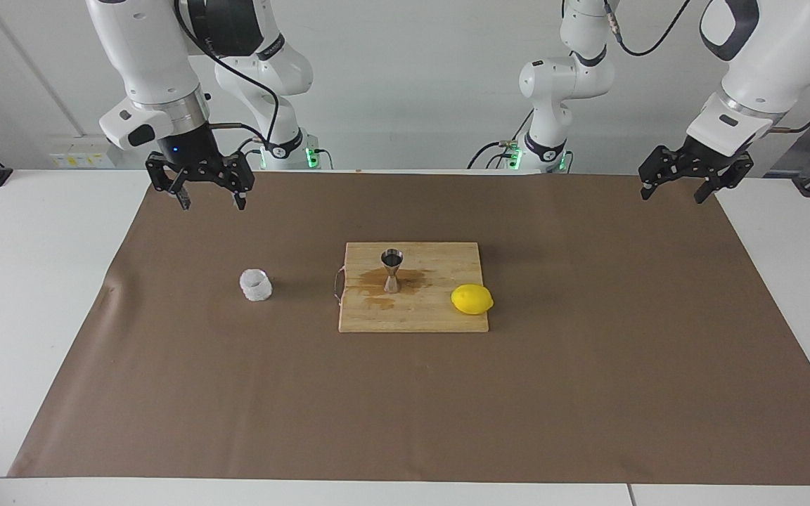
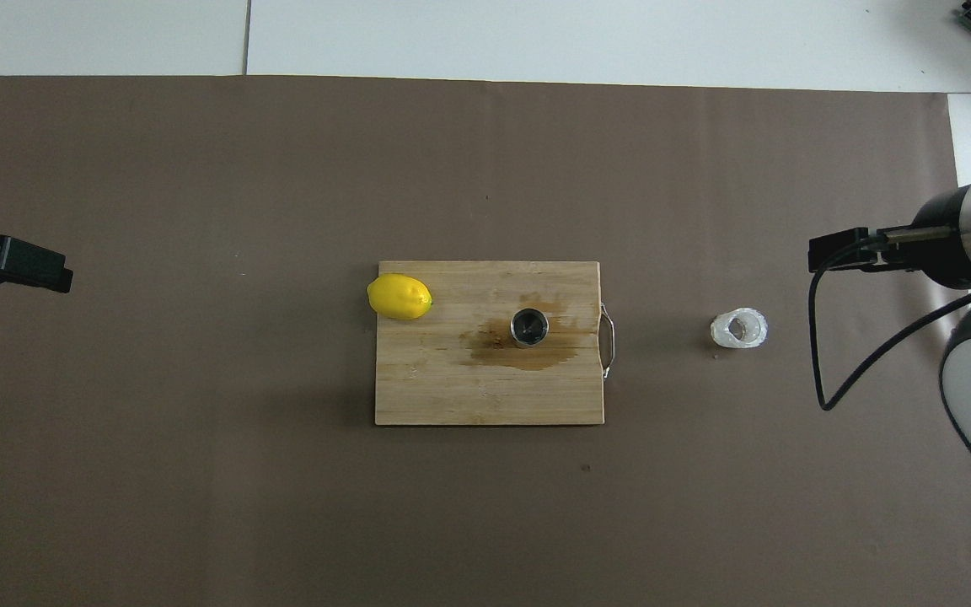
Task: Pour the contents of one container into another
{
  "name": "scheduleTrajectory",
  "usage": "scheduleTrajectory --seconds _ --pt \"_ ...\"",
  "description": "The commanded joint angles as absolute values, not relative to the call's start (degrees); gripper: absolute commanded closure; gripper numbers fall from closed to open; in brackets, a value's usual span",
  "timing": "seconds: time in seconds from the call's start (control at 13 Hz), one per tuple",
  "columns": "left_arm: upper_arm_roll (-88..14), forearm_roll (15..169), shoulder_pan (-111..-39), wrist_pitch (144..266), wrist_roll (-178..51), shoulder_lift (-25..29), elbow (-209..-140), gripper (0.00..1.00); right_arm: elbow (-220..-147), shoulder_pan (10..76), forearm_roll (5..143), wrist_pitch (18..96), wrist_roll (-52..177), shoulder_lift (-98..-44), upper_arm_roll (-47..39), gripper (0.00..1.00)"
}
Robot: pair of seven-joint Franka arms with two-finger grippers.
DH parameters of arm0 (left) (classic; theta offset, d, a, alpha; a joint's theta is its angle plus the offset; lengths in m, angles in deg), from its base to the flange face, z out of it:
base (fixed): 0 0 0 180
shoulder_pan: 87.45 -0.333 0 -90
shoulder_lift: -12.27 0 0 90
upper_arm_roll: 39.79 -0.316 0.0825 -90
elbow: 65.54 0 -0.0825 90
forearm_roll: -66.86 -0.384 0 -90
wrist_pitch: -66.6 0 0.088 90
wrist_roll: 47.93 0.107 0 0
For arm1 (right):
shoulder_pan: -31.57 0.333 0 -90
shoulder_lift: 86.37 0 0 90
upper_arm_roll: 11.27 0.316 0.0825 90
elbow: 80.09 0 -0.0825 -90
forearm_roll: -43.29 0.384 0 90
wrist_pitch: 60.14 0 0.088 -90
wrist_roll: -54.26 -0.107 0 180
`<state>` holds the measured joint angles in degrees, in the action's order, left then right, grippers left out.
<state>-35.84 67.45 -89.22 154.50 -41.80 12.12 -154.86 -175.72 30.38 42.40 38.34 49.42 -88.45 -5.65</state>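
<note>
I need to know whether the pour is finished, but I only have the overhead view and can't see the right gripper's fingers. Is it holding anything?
Observer: No. The right gripper hangs open and empty in the air; the glass cup stands alone on the paper.
Operator: And the left gripper?
Observer: The left gripper is open and empty too, raised over the paper's edge at its own end.
Operator: Is the jigger upright?
Observer: Yes, the jigger stands upright on the cutting board.

Steel jigger (image 1: 391, 269) upright on stained cutting board (image 1: 440, 320) beside lemon (image 1: 472, 299); glass cup (image 1: 256, 284) apart on brown paper (image 1: 405, 407).
</note>
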Motion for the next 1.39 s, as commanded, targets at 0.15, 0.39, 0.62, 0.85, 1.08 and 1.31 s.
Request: scheduleTrajectory --seconds 0.15,0.39,0.62,0.85,1.08,1.31 --pt "-36.4 67.8 -88.9 155.5 -41.2 13.2 -156.1 0.00 -175.1 31.1 41.7 34.5 48.6 -89.4 -6.7 0.00" --pt "-36.4 67.8 -88.9 155.5 -41.2 13.2 -156.1 0.00 -175.3 35.0 41.8 32.0 48.6 -89.9 -11.0 0.00" --pt "-36.4 67.8 -88.9 155.5 -41.2 13.1 -156.1 0.00 -175.5 36.4 42.1 32.0 48.5 -90.0 -12.9 0.00" --pt "-36.4 67.8 -88.9 155.5 -41.2 13.1 -156.1 0.00 -175.8 35.5 42.2 32.0 48.6 -89.9 -12.5 0.00" --pt "-36.4 67.8 -88.9 155.5 -41.2 13.1 -156.1 0.00 -176.2 35.1 42.2 32.0 48.0 -90.0 -12.1 0.00" --pt "-36.4 67.8 -88.9 155.5 -41.2 13.1 -156.1 0.00 -177.2 35.2 42.2 32.0 47.3 -90.4 -11.9 0.00"
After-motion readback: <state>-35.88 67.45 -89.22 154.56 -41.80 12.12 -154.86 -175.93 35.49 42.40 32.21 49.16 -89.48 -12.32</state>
